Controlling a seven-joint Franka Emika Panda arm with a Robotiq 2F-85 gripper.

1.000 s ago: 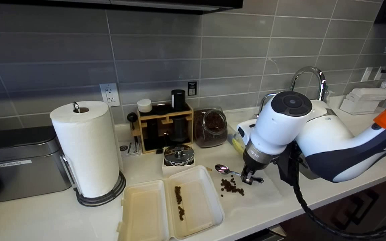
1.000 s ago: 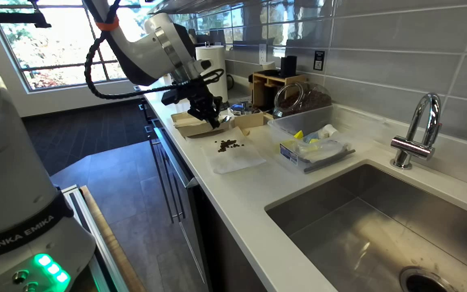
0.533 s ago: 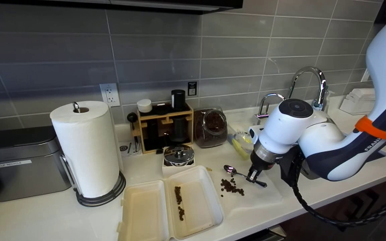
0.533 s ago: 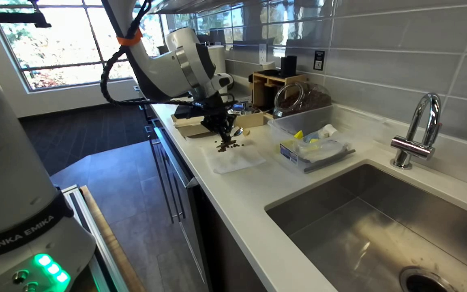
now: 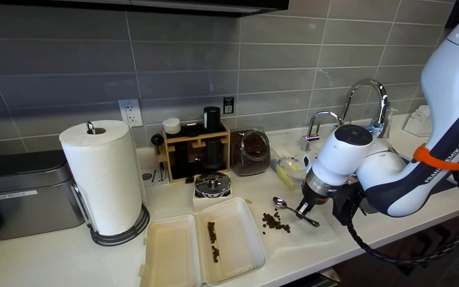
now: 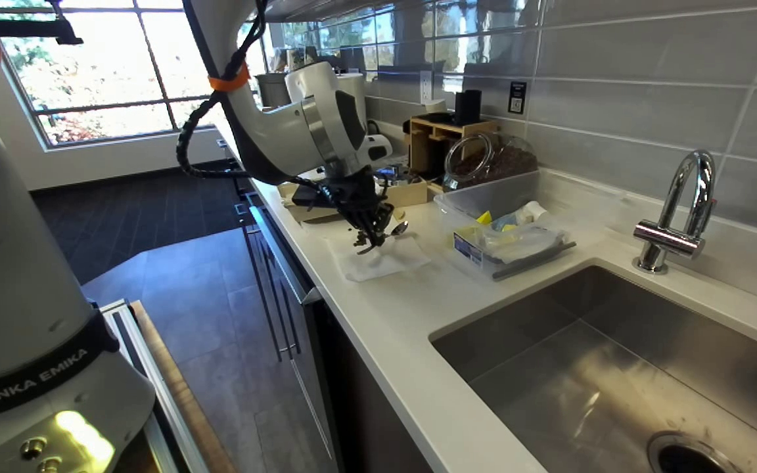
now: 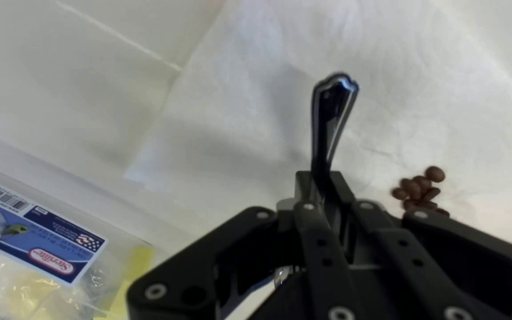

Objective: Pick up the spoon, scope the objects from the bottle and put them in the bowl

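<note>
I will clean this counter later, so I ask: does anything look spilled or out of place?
Yes: loose dark beans lie scattered on the white sheet, outside both the jar and the white container. They look spilled, though the sheet may be there to catch them.

exterior: faces backsplash (image 5: 181, 56) | exterior: along counter (image 6: 405, 309), sink (image 6: 562, 394) lower right | jar (image 5: 249, 153) in both exterior views | wrist: close, downward

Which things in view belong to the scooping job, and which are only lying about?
Belonging to the job:
spoon, held between the fingers
brown beans on a white sheet
dark glass jar
white dish with more beans

Just lying about:
paper towel roll
wooden rack
clear plastic tub
grey bin
</note>
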